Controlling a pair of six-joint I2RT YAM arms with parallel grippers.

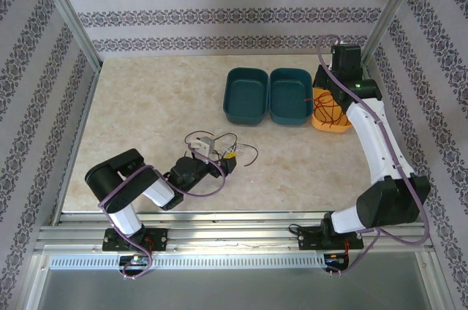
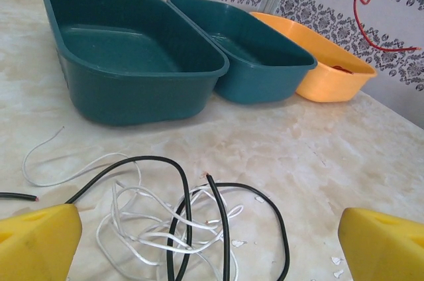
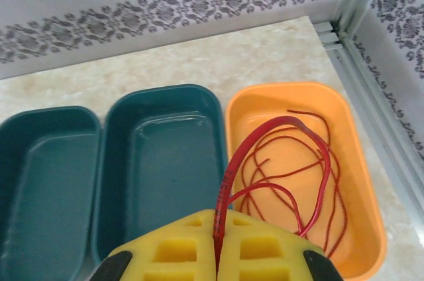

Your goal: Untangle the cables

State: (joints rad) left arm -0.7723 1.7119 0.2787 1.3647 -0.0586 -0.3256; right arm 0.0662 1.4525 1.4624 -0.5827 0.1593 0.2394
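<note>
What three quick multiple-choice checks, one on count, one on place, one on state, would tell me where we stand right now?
1. The teal bins number: A one; B two; C three.
2. The red cable trails down into: A the orange bin; B a teal bin; C no bin at all.
3. The right gripper is: A wide open; B shut on the red cable; C shut on nothing.

Answers: 1 B, two stand side by side left of the orange bin. 2 A, its loops lie inside the orange bin. 3 B, the strand rises from between its closed jaws.
</note>
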